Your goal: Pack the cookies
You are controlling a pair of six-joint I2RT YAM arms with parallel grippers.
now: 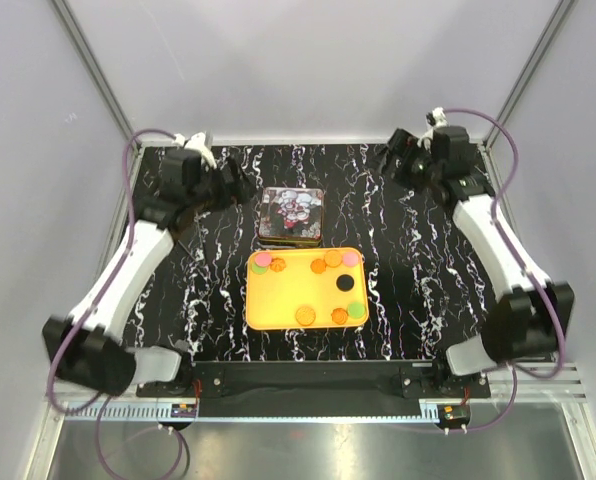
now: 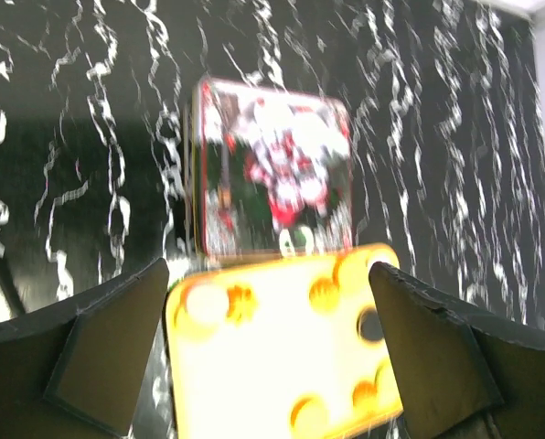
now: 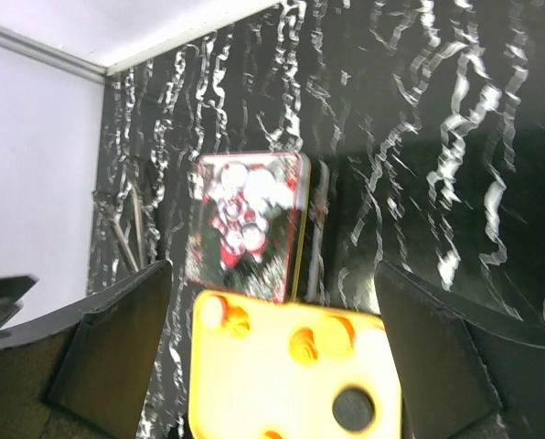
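- Resting on the yellow tray [image 1: 278, 300], the cookies [image 1: 304, 316] sit mid-desk [image 1: 428, 280], just in front of the printed tin [image 1: 291, 215].
- Spread and empty, the left gripper [image 1: 240, 185] hovers beyond the tray's left end; the right gripper [image 1: 390, 160], likewise spread, hangs farther off.
- The tray's long axis runs side to side, and the left arm looks nearer.

Tin [image 1: 291, 216] close against the tray's [image 1: 278, 300] far edge — open tabletop [image 1: 423, 285] left and right of both
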